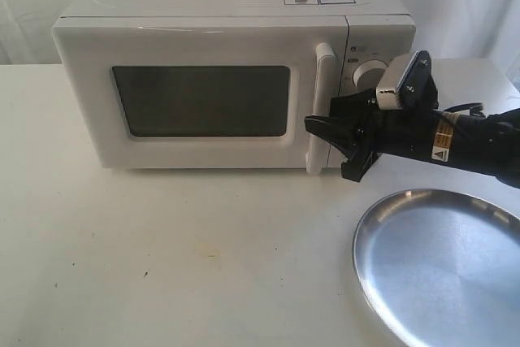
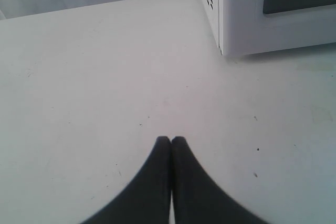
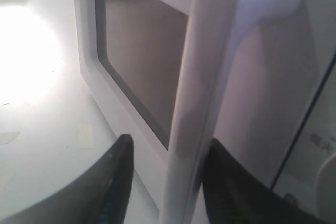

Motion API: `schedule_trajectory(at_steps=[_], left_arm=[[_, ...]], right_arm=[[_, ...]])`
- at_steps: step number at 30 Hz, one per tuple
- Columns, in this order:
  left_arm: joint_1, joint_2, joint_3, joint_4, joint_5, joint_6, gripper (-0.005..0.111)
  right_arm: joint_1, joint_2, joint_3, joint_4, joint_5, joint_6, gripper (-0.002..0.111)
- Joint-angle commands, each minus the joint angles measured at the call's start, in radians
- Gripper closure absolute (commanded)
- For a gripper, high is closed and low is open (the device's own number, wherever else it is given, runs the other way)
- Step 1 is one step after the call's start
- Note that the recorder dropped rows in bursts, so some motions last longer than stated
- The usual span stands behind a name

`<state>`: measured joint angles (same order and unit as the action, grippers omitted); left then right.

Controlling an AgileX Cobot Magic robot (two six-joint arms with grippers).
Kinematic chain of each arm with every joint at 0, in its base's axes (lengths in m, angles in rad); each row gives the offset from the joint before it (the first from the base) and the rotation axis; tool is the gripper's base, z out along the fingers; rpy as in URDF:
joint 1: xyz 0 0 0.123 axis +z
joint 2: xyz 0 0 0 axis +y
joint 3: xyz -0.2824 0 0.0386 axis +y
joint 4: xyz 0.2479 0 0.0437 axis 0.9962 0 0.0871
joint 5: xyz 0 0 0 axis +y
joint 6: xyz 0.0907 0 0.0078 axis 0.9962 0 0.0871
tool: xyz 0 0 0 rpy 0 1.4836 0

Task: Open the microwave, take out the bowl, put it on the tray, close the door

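Microwave [image 1: 203,22] sits on counter [image 1: 162,258], back, left of centre. Door [image 1: 89,103] on its front, handle [image 1: 322,79] at door's right edge, knob [image 1: 367,73] right of that. Tray [image 1: 439,282] on counter front right, apart from microwave. Right claw [image 1: 327,149] straddles handle, low down. Left claw [image 2: 171,140] over counter, well away from microwave.

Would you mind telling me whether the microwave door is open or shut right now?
Shut: the door lies flush with the microwave front, and the open right end effector straddles its handle.
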<state>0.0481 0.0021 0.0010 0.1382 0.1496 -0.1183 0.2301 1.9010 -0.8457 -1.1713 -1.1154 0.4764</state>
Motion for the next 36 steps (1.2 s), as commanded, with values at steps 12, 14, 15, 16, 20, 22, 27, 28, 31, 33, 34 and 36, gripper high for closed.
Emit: schedule_trajectory(at_steps=[12,14,15,16,20,22,27,28,31,33,34,36], left_arm=[[-0.001,-0.002,-0.001,-0.003,0.001,-0.007,0.107],[-0.001,-0.002,-0.001,-0.003,0.001,-0.007,0.107],[-0.001,-0.002,-0.001,-0.003,0.001,-0.007,0.107],[-0.001,-0.002,-0.001,-0.003,0.001,-0.007,0.107],[-0.001,-0.002,-0.001,-0.003,0.001,-0.007,0.107],[-0.001,-0.002,-0.001,-0.003,0.001,-0.007,0.107],[-0.001,-0.002,-0.001,-0.003,0.001,-0.007,0.107],[-0.001,-0.002,-0.001,-0.003,0.001,-0.007,0.107],[-0.001,-0.002,-0.001,-0.003,0.001,-0.007,0.107],[-0.001,-0.002,-0.001,-0.003,0.001,-0.007,0.107],[-0.001,-0.002,-0.001,-0.003,0.001,-0.007,0.107],[-0.001,-0.002,-0.001,-0.003,0.001,-0.007,0.107]], right_arm=[[-0.012,-0.002,-0.002,0.057,0.17,0.044,0.064],[-0.012,-0.017,0.003,0.048,0.168,0.044,0.066],[-0.012,-0.027,0.012,0.045,0.156,0.037,0.07],[-0.012,-0.037,0.025,0.047,0.14,0.016,0.076],[-0.012,-0.146,0.119,0.025,0.121,-0.047,0.108],[-0.012,-0.207,0.171,0.018,0.119,-0.047,0.108],[-0.012,-0.264,0.186,0.011,0.127,-0.016,0.108],[-0.012,-0.266,0.186,0.011,0.127,-0.016,0.108],[-0.012,-0.265,0.184,0.02,0.127,-0.03,0.108],[-0.012,-0.265,0.184,0.055,0.146,-0.03,0.108],[-0.012,-0.265,0.18,0.06,0.167,-0.032,0.108],[-0.012,-0.265,0.178,0.064,0.209,-0.032,0.108]])
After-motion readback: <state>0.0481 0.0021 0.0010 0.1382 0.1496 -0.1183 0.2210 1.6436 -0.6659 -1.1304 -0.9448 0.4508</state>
